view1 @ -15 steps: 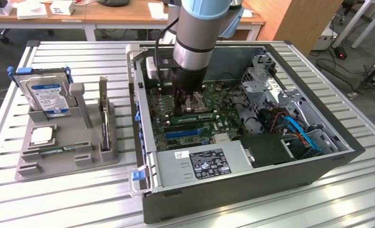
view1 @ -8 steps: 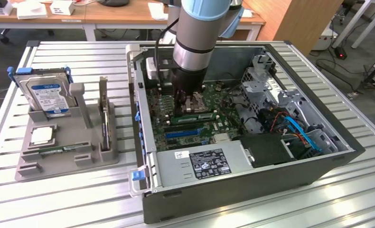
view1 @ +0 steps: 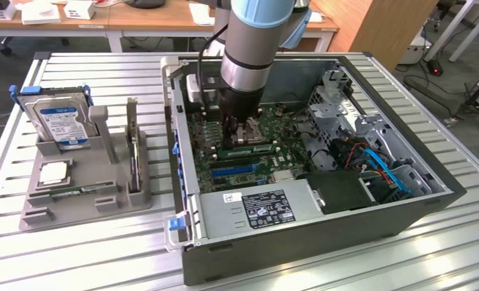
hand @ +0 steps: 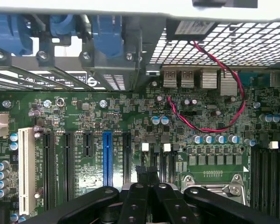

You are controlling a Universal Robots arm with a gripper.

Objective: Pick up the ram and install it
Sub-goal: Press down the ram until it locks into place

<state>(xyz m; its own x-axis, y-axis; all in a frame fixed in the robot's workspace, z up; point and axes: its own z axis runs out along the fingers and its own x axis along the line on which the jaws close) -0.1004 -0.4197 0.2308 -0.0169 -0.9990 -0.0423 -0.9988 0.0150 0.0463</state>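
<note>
Starting on the exterior view's left, the grey parts holder (view1: 86, 182) on the bench (view1: 5, 200) carries a hard drive (view1: 57, 124) and a processor chip (view1: 53, 174). Further right, the tool (view1: 248, 130) sits closed down inside the open PC case (view1: 304, 242), right above a ram (view1: 244, 147) stick on the motherboard (hand: 130, 121). Looks basically seated, though I can't tell if it's gripped.

The arm (view1: 251, 54) hides the motherboard (view1: 239, 145) beneath — its upper part cropped.
</note>
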